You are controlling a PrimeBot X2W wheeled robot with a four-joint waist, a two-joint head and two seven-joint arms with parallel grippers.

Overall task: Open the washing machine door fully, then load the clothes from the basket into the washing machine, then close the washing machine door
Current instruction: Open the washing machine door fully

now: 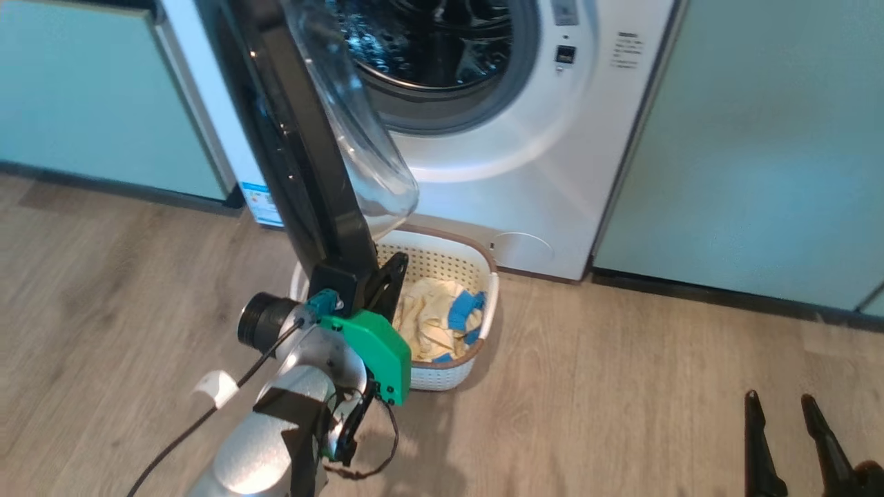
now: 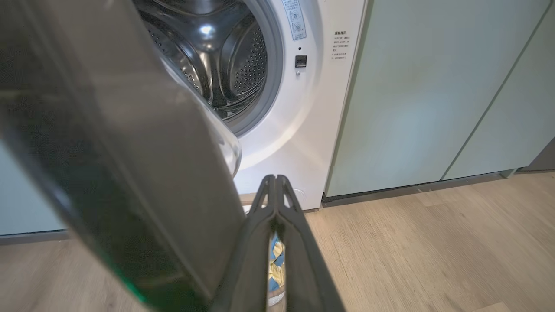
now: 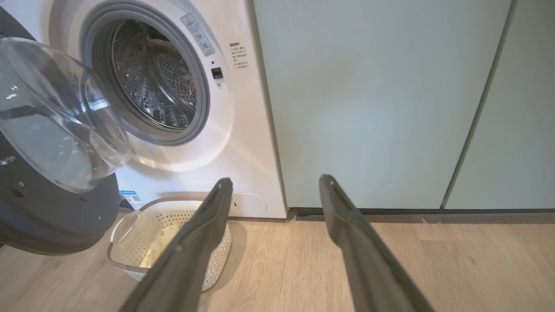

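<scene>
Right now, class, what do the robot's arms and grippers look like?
The left arm is silver-grey with a black band, green housing, teal connector and white-tagged black cable. The left gripper and right gripper each have two long dark tapering fingers.

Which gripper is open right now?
The right gripper: its two fingers stand wide apart with nothing between them. The left gripper has its fingers pressed together, beside the door.
</scene>
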